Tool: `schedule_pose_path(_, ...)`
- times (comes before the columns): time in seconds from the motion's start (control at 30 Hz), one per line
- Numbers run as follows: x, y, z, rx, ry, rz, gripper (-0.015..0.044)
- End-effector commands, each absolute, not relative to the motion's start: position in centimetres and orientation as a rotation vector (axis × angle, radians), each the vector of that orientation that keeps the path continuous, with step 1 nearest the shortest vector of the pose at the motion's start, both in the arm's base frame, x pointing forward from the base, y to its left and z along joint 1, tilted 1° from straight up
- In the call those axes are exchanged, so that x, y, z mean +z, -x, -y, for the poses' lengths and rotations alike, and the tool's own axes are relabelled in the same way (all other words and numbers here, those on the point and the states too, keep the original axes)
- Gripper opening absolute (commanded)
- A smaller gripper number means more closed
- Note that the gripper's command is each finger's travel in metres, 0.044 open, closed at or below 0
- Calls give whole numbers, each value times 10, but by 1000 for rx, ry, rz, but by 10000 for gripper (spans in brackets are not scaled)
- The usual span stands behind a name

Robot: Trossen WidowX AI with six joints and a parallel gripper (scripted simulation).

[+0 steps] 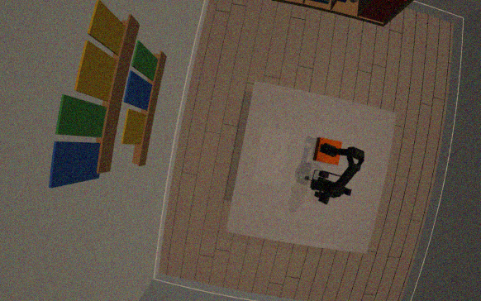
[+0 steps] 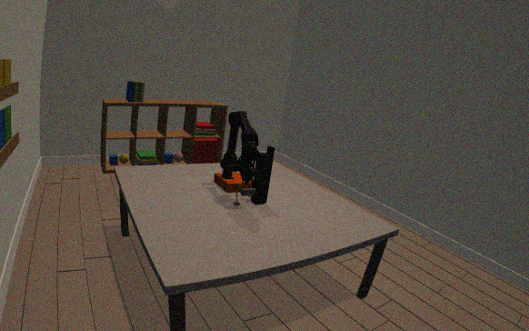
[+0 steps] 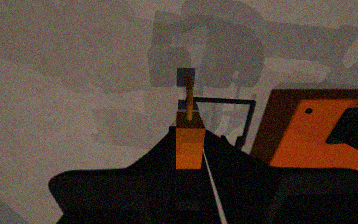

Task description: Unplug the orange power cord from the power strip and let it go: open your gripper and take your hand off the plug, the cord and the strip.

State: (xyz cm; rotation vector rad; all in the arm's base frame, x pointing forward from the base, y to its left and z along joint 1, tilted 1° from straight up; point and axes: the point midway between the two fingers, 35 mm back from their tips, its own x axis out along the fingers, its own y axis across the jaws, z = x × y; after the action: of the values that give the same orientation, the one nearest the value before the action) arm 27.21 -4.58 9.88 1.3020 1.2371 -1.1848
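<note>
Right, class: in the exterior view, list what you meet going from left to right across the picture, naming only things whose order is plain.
Wall shelves with books → wooden cubby shelf → orange base plate → black arm → right-hand table leg.

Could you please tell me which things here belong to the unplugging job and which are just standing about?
For the job:
- orange plug, clamped in the gripper
- orange cord

Just about:
- orange arm base
- table
- cube shelf with books and blocks
- wall shelves
</note>
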Motion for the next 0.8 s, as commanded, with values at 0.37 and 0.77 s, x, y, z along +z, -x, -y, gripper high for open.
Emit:
schedule_pose_path(0.37,100,-267,87,-1250,-1266,-1167,53)
schedule_pose_path(0.77,100,-266,85,-1251,-1267,-1168,368)
